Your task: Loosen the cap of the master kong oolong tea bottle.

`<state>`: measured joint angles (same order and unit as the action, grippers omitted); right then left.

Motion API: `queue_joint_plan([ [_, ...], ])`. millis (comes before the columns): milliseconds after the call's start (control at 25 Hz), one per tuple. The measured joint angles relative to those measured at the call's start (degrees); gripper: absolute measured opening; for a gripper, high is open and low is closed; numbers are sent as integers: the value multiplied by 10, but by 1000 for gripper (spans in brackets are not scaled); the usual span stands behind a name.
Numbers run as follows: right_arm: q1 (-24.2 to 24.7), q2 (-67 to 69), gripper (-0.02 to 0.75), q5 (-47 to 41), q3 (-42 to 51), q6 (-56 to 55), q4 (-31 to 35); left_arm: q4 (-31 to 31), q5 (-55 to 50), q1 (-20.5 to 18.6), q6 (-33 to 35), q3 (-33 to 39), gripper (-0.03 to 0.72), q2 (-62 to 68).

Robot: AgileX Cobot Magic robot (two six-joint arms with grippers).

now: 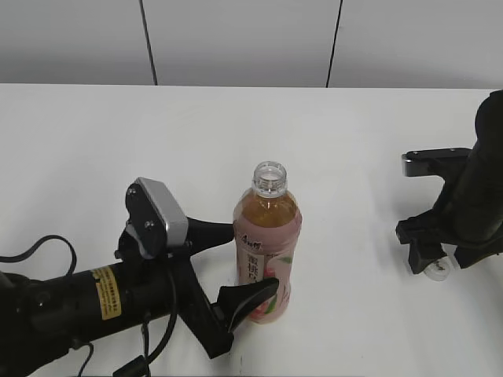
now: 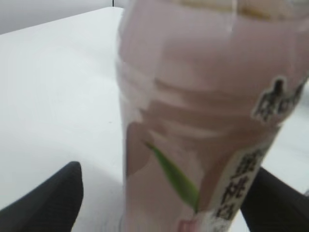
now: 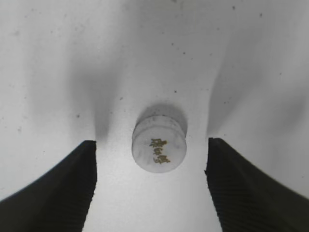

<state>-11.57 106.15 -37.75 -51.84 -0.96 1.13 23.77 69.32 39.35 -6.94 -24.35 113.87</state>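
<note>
The master kong oolong tea bottle (image 1: 267, 220) stands upright mid-table with its mouth open and no cap on. It fills the left wrist view (image 2: 203, 96), pink label and green leaf showing. My left gripper (image 1: 253, 259) is open with a finger on each side of the bottle's lower body; in the left wrist view (image 2: 166, 169) a gap shows between the left finger and the bottle. The white cap (image 3: 159, 145) lies top up on the table between the fingers of my open right gripper (image 3: 152, 141). In the exterior view the cap (image 1: 436, 271) sits under the right gripper (image 1: 431, 263).
The white table (image 1: 236, 133) runs back to a grey panelled wall. The left arm, with cables, lies along the front left edge. The right arm stands at the right edge.
</note>
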Motion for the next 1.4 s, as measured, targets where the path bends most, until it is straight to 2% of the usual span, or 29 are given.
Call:
queue_joint_plan([
  [440, 0, -9, 533, -15, 0, 0, 0, -37, 0, 0, 0, 61, 585, -61],
  [680, 0, -77, 533, -27, 0, 10, -1, -134, 0, -1, -1, 119, 585, -134],
  [760, 0, -93, 533, -35, 0, 15, -2, -163, 0, -11, -2, 138, 585, -159],
  [880, 0, -111, 533, -40, 0, 18, -2, -174, 0, -55, -30, 149, 585, -197],
  [1080, 0, -118, 533, -46, 0, 24, -2, -166, 0, -193, -57, 149, 585, -239],
  [1240, 0, -118, 533, -50, 0, 27, -2, -154, -33, -309, -110, 125, 585, -258],
  [1400, 0, -118, 533, -52, 0, 29, -2, -126, -82, -380, -139, 92, 585, -297],
])
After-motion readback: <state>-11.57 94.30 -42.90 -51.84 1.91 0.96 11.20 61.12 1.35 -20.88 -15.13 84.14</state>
